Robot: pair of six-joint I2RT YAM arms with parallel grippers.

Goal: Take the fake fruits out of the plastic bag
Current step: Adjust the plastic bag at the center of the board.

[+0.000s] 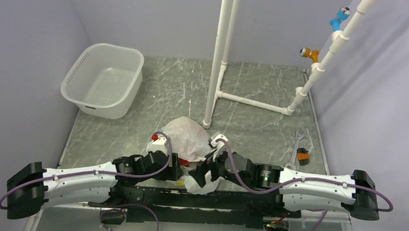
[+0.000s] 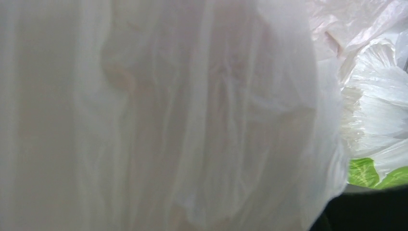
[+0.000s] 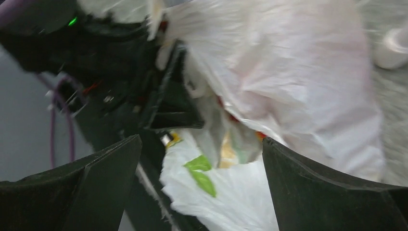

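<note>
The plastic bag [image 1: 189, 136] lies crumpled near the table's front edge, between my two grippers; its lower fold [image 1: 200, 183] hangs over the arm rail. A small red patch [image 1: 185, 162] and a yellow bit [image 1: 180, 183] peek out by the bag; I cannot tell which fruits they are. My left gripper [image 1: 178, 169] is pushed into the bag. In the left wrist view the bag's film [image 2: 192, 115] covers most of the picture and hides all but part of one finger. My right gripper [image 3: 202, 192] is open, its fingers [image 3: 96, 183] wide apart around the bag's leaf-printed fold [image 3: 226, 192]. Red specks [image 3: 230, 116] show between folds.
A white perforated tub [image 1: 104, 78] stands at the back left. A white pipe frame [image 1: 220, 57] rises behind the bag, with another pipe [image 1: 326, 59] at the right. A wrench [image 1: 297, 146] and a small brush [image 1: 303, 155] lie at the right.
</note>
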